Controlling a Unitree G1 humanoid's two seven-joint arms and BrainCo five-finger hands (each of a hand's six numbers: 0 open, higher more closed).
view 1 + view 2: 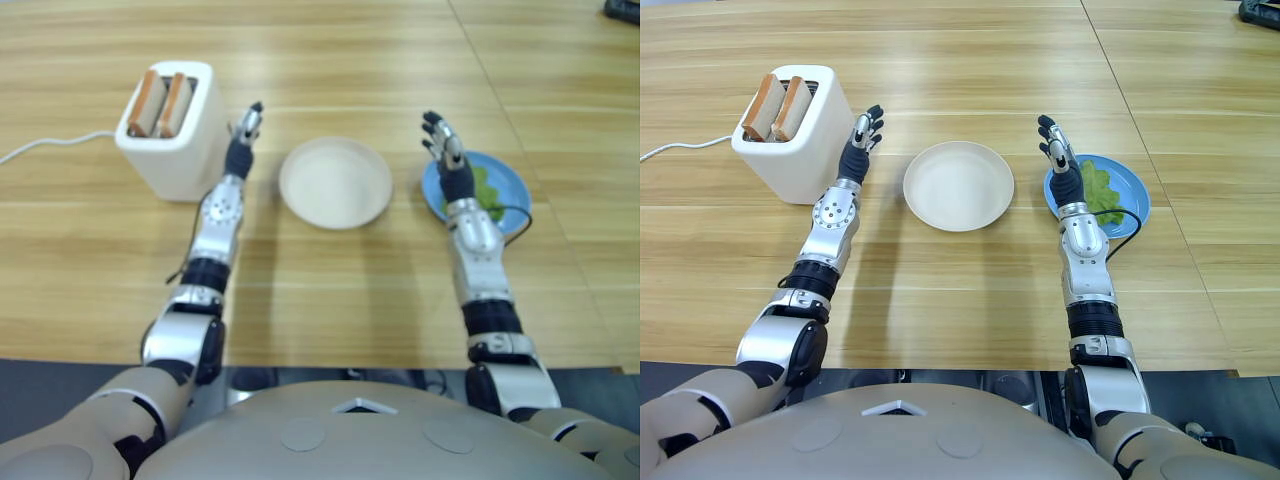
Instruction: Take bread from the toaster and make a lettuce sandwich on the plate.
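Left eye view: two browned bread slices (160, 103) upright in a white toaster (172, 145), left on the pale wooden surface (330, 60); cream plate (335, 185) at centre. Right eye view: left hand (862, 135) beside the toaster, fingers stretched out, holding nothing; right hand (1058, 150) likewise, over the rim of a blue dish (1143, 195) of lettuce (1100, 190); white cord (680, 148) trailing left.

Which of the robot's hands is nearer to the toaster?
Left. The left hand sits just beside the toaster; the right hand is far across, by the blue plate.
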